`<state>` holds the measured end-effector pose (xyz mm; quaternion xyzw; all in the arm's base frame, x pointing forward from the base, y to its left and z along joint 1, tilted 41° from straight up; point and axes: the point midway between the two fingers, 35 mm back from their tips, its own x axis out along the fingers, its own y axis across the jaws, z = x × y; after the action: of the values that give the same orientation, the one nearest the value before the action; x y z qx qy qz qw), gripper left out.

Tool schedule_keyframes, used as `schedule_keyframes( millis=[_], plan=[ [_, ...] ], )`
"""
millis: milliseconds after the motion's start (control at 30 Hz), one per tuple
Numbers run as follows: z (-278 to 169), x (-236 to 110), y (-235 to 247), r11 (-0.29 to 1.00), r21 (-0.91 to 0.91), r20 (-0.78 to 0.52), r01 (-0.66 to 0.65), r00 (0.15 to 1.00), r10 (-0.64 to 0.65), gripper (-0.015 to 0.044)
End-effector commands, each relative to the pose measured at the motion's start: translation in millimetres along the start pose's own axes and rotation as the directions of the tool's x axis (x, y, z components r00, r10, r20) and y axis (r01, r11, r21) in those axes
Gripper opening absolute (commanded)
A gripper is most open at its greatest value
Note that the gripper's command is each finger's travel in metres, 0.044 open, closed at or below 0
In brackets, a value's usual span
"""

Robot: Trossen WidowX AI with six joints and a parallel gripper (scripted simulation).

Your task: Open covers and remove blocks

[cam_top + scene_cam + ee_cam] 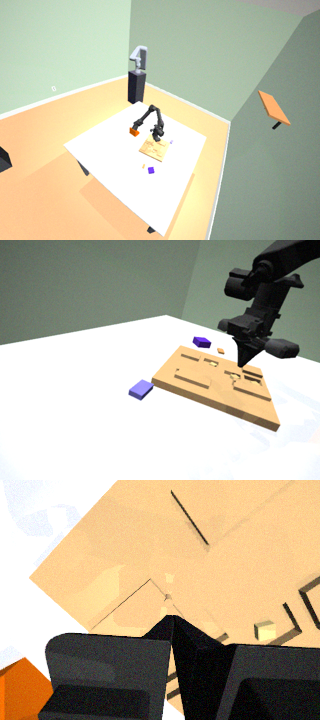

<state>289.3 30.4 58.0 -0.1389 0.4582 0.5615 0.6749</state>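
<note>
The wooden puzzle board (155,156) (240,404) (120,525) lies flat on the table. A long cover (192,381) stands slightly proud along its near side, and another cover (252,391) at its right. Recessed openings show behind them. Small pale yellow pieces (213,364) (234,376) (255,382) sit at the openings; one pale piece also shows in the wrist view (264,630). Whether they are blocks or knobs I cannot tell. My gripper (157,140) (240,366) (171,616) is shut and empty, its tips low over the board's far right part, hiding some of it.
A lavender block (171,141) (140,389) lies beside the board. A dark purple block (151,170) (201,342) and a small orange piece (143,166) (220,351) lie on the table off another side. An orange wedge (134,132) (22,690) stands at the arm's base.
</note>
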Motion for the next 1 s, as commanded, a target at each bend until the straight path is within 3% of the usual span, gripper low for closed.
schedule_keyframes(
  millis=[0,233,467,967],
  plan=[
    [25,-4,-5,0.984,0.177,0.006,0.005,1.000,-0.006,0.0000],
    [65,-6,-5,0.887,0.462,0.013,-0.002,1.000,-0.004,0.0000],
    [104,-7,0,0.712,0.702,0.025,-0.021,1.000,0.004,0.0000],
    [107,-7,1,0.692,0.722,0.026,-0.023,1.000,0.005,0.0000]
  ],
)
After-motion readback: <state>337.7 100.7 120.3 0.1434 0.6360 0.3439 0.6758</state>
